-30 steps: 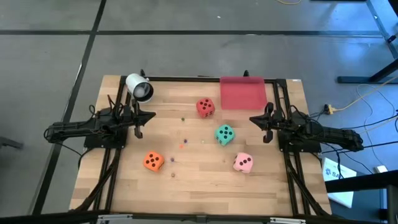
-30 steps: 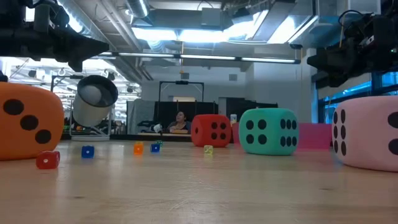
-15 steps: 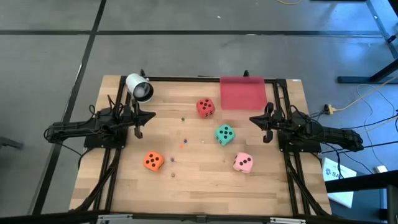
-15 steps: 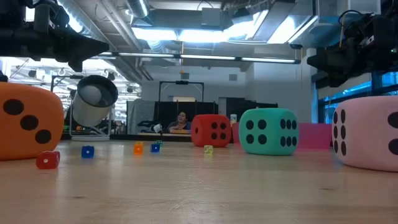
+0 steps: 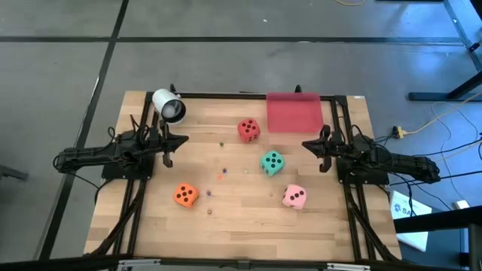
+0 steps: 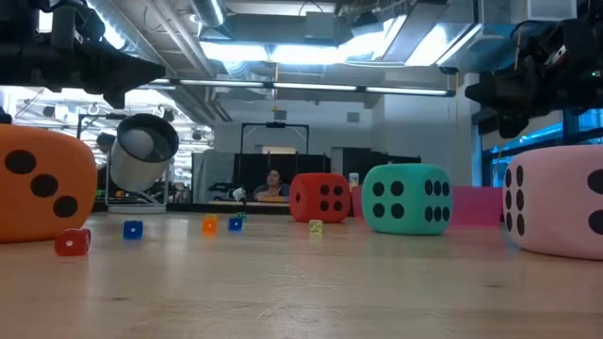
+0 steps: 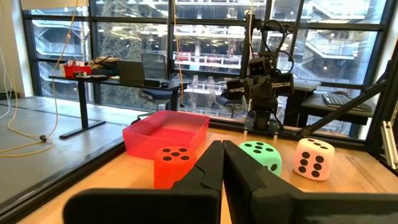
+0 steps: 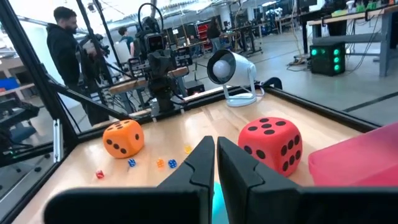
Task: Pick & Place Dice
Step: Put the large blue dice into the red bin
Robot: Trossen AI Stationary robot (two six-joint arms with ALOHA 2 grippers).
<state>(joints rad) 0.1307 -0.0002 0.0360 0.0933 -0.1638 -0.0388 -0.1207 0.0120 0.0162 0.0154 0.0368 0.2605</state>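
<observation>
Nearest the front edge of the wooden table (image 5: 241,233) lay the orange die (image 5: 185,195) on the left and the pink die (image 5: 294,196) on the right, well apart from each other. A scatter of tiny coloured dice (image 6: 132,229) lay on the bare wood between them and a little farther in; among them a small red one (image 6: 73,241) sat just beside the orange die.

Farther in, right of centre, stood the green die (image 5: 273,162). Beyond it, nearer the middle, stood the red die (image 5: 249,129), just left of the flat red tray (image 5: 294,113) that lay against the far edge. All four dice rested on the table, none of them held and none in the tray.

At mid-depth the two arms reached in from the sides. The left gripper (image 5: 166,143) hung above the left part of the table with its fingers (image 7: 208,171) pressed together on nothing. The right gripper (image 5: 322,146) hung above the right part, just right of the green die, its fingers (image 8: 202,162) likewise pressed together and empty. Neither touched a die.

In the far left corner a white lamp stood on its base, its open end turned toward the table's middle. Past the table, in the room behind, a person (image 8: 68,46) in dark clothes stood by some equipment, and another person (image 6: 273,184) sat at a desk far back.
</observation>
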